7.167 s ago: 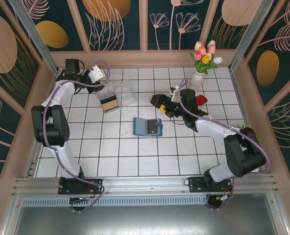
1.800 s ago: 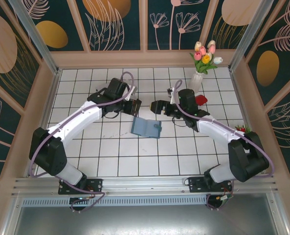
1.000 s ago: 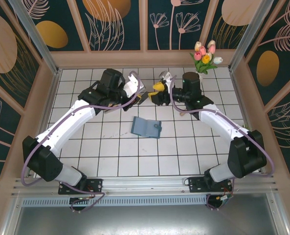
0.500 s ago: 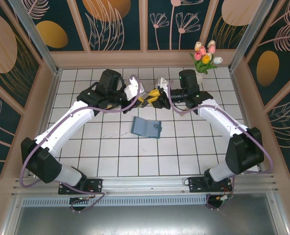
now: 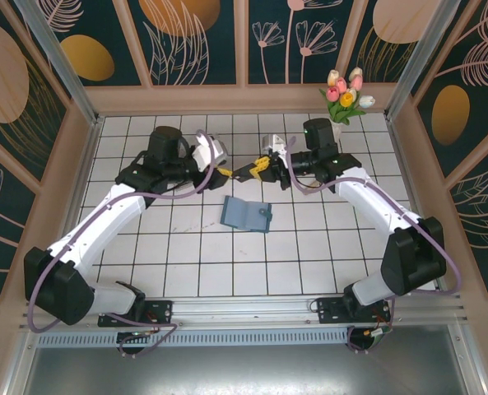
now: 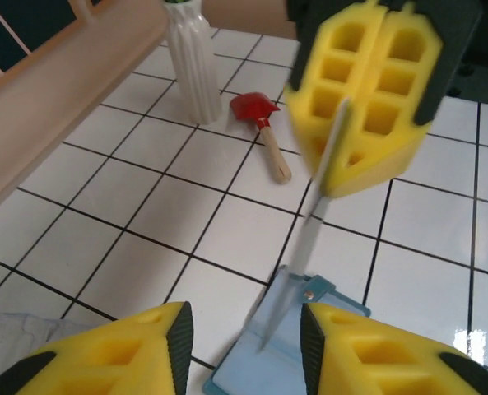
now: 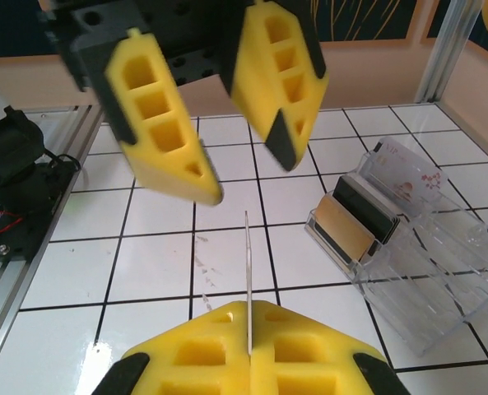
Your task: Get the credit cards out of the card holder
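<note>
On the white tiled table [image 5: 186, 263], seen from above, my left gripper [image 5: 224, 170] sits left of centre and points right at my right gripper [image 5: 264, 164]. A credit card [image 5: 242, 173] lies between them as a thin dark sliver. The card holder [image 5: 246, 214] lies open and flat on the tiles just on my side of the two grippers, touching neither. A vase [image 5: 332, 136] of tulips stands far right at the back.

My left wrist camera adds what the overhead view cannot resolve. My left gripper [image 6: 244, 354] stands open with a wide gap between its yellow pads [image 6: 104, 358]. Across from it the right gripper [image 6: 375, 90] is clamped on the credit card [image 6: 322, 189], which shows edge-on and slants down toward that gap. As far as I can see, my left pads touch nothing. The teal card holder [image 6: 297, 325] lies on the tiles below the card's lower end. Beyond are the ribbed white vase [image 6: 190, 62] and a red spade [image 6: 260, 111] lying flat.

My right wrist camera shows my right gripper [image 7: 248, 325] pressed closed on the credit card [image 7: 248, 263], whose free edge points at the parted fingers of the left gripper [image 7: 219, 107]. To the right lies a clear plastic box [image 7: 441, 263] holding a tan card [image 7: 342, 234] and a dark card [image 7: 363, 206].
</note>
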Controlling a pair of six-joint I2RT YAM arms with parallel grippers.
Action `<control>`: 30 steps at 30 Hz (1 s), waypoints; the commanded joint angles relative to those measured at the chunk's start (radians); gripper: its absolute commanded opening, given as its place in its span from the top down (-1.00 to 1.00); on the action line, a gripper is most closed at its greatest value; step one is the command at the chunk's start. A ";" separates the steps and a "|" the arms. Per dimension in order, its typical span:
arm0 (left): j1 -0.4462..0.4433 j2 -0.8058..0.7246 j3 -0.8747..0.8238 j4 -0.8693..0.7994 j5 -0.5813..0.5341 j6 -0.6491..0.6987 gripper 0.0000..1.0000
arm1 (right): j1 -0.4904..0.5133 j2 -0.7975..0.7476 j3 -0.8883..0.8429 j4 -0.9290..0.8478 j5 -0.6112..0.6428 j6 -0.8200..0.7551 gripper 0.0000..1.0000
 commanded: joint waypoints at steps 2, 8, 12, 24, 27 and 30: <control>0.032 -0.002 -0.074 0.183 0.231 -0.113 0.06 | -0.017 -0.039 -0.016 0.047 -0.084 0.005 1.00; 0.033 0.029 -0.137 0.324 0.333 -0.172 0.05 | -0.020 -0.032 -0.027 0.088 -0.127 0.041 1.00; 0.032 0.065 -0.117 0.348 0.382 -0.194 0.11 | -0.019 -0.028 -0.027 0.105 -0.142 0.055 1.00; 0.033 0.068 -0.059 0.228 0.381 -0.068 0.90 | -0.020 -0.029 -0.029 0.133 -0.119 0.084 0.97; 0.038 0.055 -0.040 0.189 0.346 -0.031 1.00 | -0.026 -0.029 -0.029 0.138 -0.101 0.113 0.83; 0.052 0.053 -0.001 0.123 0.297 0.009 1.00 | -0.031 -0.030 -0.023 0.147 -0.043 0.185 0.62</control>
